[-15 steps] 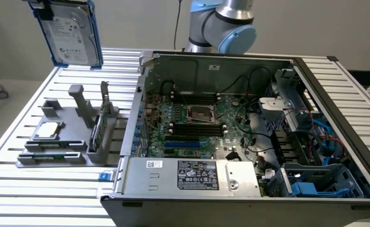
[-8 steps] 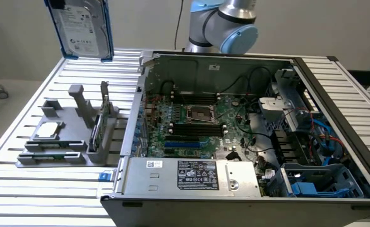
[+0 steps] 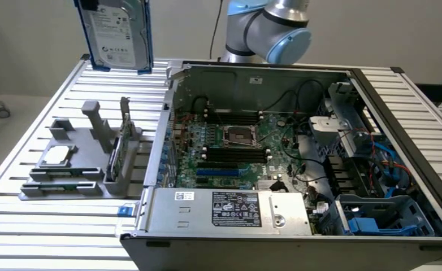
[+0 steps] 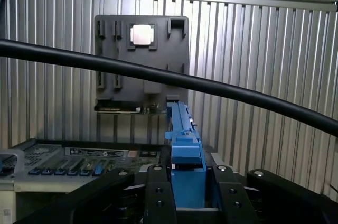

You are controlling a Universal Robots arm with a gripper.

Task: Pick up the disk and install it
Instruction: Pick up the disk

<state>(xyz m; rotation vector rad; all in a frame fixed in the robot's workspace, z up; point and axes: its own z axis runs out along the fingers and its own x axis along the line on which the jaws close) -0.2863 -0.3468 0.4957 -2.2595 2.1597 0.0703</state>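
End effector [image 4: 189, 182] clamped on the disk [image 3: 117, 31], aloft above the slatted table [image 3: 40, 237].

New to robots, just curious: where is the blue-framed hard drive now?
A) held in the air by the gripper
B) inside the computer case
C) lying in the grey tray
A: the hard drive hangs above the table, its blue carrier clamped in the gripper.

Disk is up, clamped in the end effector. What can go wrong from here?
1. The end effector holds the disk by one end, high over the table; a slip would likely drop it.
2. The black cable runs close to the disk and might snag.
3. Loose wires crowd the case beside the blue bay; the disk could catch them.
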